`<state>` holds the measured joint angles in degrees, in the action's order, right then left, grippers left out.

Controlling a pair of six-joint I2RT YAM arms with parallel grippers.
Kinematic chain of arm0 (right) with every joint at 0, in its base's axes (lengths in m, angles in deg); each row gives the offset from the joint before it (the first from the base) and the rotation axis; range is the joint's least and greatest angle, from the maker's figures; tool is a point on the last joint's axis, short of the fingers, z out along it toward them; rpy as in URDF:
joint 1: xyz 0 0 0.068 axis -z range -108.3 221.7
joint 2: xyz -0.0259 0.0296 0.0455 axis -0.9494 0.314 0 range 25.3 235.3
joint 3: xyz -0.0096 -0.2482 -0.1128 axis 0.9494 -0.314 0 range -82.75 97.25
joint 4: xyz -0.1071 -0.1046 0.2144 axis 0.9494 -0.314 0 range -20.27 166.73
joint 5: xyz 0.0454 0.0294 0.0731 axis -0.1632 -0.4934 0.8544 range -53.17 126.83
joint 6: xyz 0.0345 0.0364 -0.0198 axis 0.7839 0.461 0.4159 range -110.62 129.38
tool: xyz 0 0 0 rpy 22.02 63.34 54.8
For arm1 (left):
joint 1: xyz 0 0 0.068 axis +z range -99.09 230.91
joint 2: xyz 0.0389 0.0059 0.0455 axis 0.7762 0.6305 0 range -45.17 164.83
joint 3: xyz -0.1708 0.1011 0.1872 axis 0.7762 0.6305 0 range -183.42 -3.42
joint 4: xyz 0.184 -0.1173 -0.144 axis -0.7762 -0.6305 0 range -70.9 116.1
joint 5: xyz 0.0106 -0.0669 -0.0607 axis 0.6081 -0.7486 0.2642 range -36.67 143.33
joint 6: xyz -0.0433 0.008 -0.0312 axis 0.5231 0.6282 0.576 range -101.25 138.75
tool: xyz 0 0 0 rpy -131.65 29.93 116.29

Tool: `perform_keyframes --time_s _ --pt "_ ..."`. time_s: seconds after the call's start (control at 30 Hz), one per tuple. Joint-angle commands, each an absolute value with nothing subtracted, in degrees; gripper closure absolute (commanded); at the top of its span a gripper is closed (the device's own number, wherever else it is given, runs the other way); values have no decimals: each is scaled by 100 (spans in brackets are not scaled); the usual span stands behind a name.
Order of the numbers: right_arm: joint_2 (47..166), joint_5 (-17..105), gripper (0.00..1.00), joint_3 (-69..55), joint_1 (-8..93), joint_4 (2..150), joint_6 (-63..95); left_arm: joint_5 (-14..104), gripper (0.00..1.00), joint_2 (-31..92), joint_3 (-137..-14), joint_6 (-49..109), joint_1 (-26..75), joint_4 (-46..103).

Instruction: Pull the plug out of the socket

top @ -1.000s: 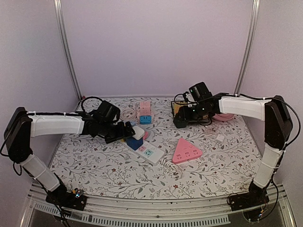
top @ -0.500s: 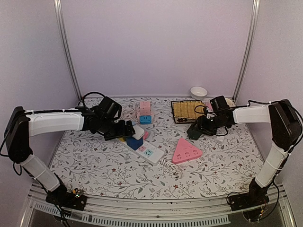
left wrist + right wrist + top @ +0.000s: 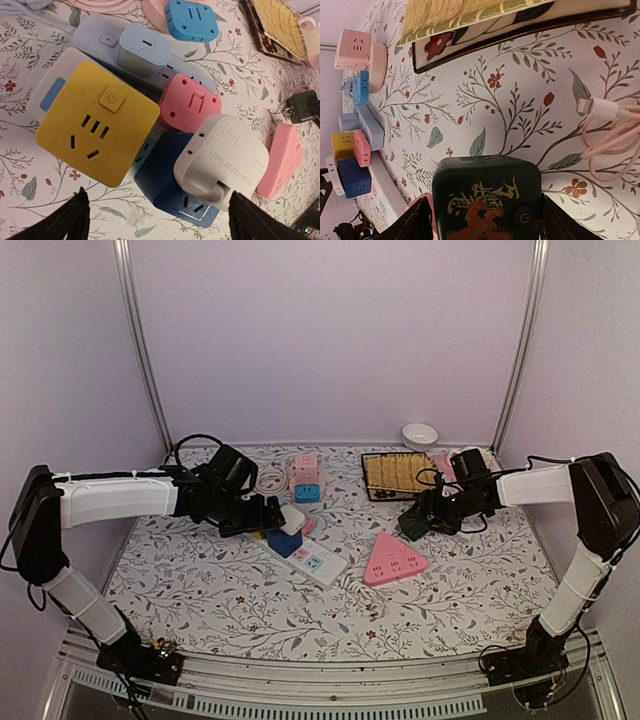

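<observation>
Desk [image 3: 200,595] covered in a leafy floral print carries a scatter of sockets and adapters, with two white-sleeved arms reaching in from either side. The left arm [image 3: 120,502] stretches across to a long white power strip [image 3: 318,565] that lies at an angle near the middle, its far end crowded with cube adapters. The right arm [image 3: 530,483] bends in over the right half, just in front of a woven mat [image 3: 398,472] with a dark border. A pink triangular socket [image 3: 393,560] lies flat between the strip and the right arm, apart from both. At the crowded end of the strip, a yellow cube socket [image 3: 95,130] sits beside a pink adapter [image 3: 189,104] and a blue cube socket [image 3: 157,182]. The white plug [image 3: 220,160] is seated on the blue cube, tilted across it. The left hand [image 3: 160,220] hovers over this cluster with its fingers spread wide, one tip showing beyond the yellow cube and the other beyond the white plug, and it holds nothing. The right hand [image 3: 486,220] has a dark cube adapter [image 3: 487,192], printed with a red dragon, between its fingers. The pads sit close against both sides of it, but whether they grip it cannot be told. A coiled pink cable [image 3: 612,145] with a white connector lies just beside that adapter.
</observation>
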<state>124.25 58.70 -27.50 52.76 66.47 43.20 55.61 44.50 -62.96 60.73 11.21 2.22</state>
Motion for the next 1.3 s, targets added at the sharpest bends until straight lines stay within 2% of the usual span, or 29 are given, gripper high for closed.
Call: perform_keyframes --time_s 0.0,0.17,0.5,0.83,1.27 --pt "12080 5582 26 -2793 5315 6414 4215 5703 3 4330 -6412 5998 1061 108" --pt "12005 5163 22 -2708 5314 6048 4008 5803 3 4265 -6368 5998 1057 106" --pt "11790 4660 21 -2543 5244 5553 3669 5919 3 4233 -6436 5999 1079 88" --pt "11844 4048 21 -1772 4265 5264 3337 5924 3 4177 -6388 6142 1158 106" --pt "12880 5028 22 -354 3089 5701 3358 5753 3 3800 -5993 6399 1489 169"
